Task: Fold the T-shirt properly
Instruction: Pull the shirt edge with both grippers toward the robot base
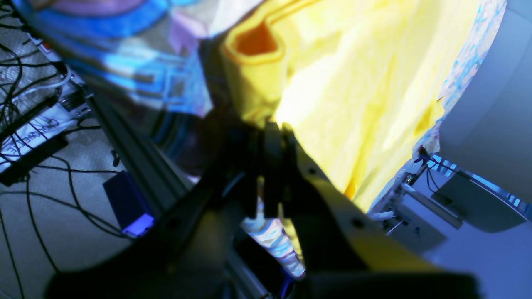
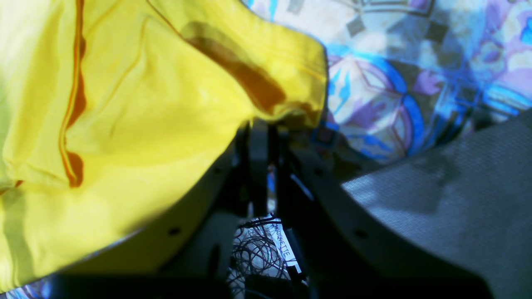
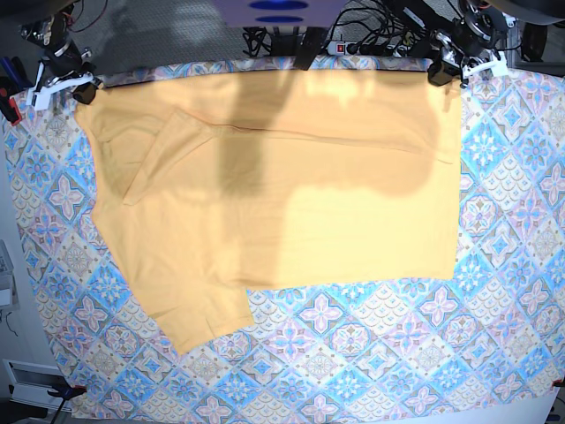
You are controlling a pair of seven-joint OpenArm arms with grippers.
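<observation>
Yellow shirt (image 3: 291, 203) spread flat across patterned tablecloth (image 3: 494, 291), far edge along the table's far side, one sleeve folded inward. Left gripper (image 1: 272, 128) pinched tight on the shirt's far corner at the base view's right. Right gripper (image 2: 259, 124) likewise clamped shut on the opposite far corner.

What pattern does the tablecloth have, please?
Blue-and-pink diamond tiles on the tablecloth, clearest in base view.
</observation>
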